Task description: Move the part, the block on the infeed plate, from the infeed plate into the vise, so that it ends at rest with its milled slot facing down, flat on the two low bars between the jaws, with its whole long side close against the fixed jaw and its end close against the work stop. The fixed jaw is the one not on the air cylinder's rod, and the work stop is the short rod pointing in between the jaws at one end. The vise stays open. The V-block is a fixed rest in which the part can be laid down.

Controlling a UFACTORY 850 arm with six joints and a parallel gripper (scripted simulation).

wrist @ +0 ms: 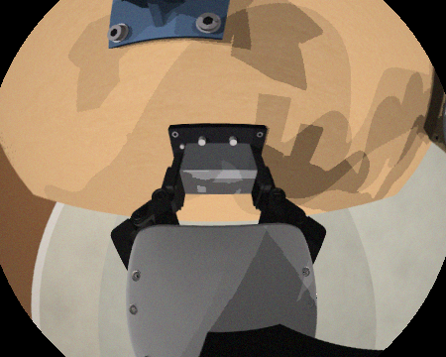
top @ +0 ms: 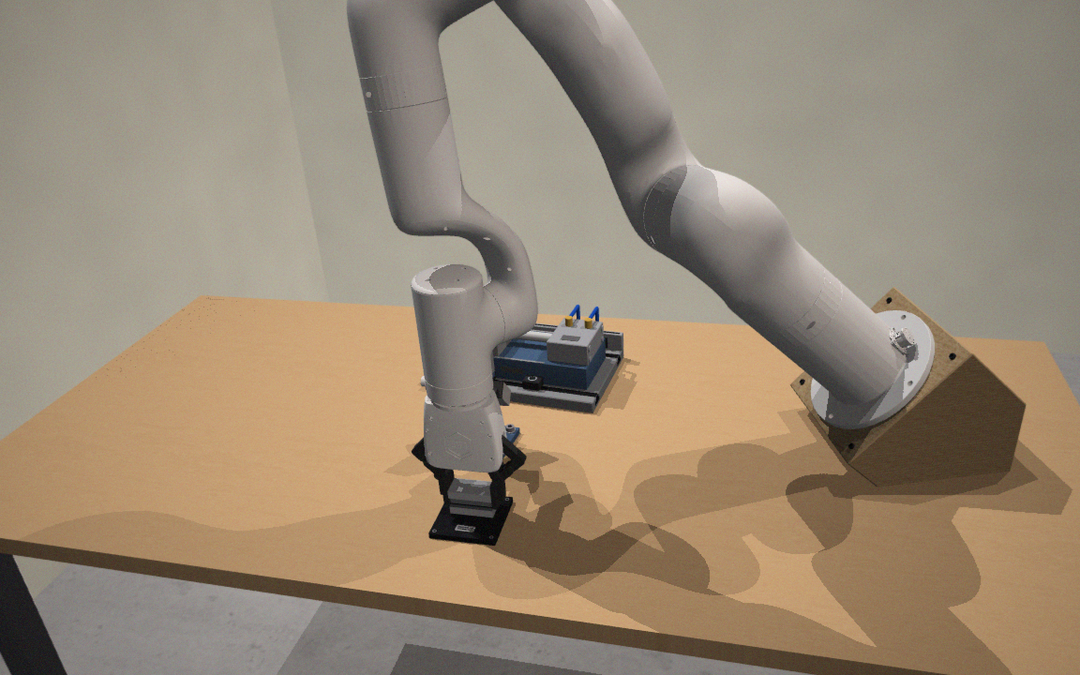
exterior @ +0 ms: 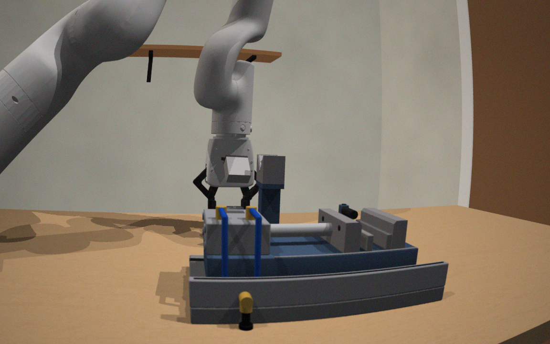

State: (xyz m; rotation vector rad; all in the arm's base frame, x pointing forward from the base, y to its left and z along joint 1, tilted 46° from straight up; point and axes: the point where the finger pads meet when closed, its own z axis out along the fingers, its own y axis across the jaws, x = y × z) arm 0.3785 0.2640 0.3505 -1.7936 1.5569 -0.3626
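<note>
The part (top: 472,493) is a small grey block sitting on the black infeed plate (top: 471,520) near the table's front edge. My gripper (top: 472,489) points straight down over it and is shut on the part, one finger on each side. In the wrist view the part (wrist: 217,174) sits between the two black fingers on the plate (wrist: 217,137). The vise (exterior: 311,243) stands farther back, open, with its fixed jaw (exterior: 383,228), moving jaw (exterior: 339,229) and the black work stop (exterior: 348,211). In the exterior view the fingertips are hidden behind the air cylinder (exterior: 236,233).
The V-block (exterior: 270,187) stands on a blue post just beside my gripper; its blue base plate shows in the wrist view (wrist: 173,15). A grey guard rail (exterior: 315,290) with a yellow-topped pin (exterior: 245,308) fronts the vise. The arm's wooden base wedge (top: 930,402) sits at the right.
</note>
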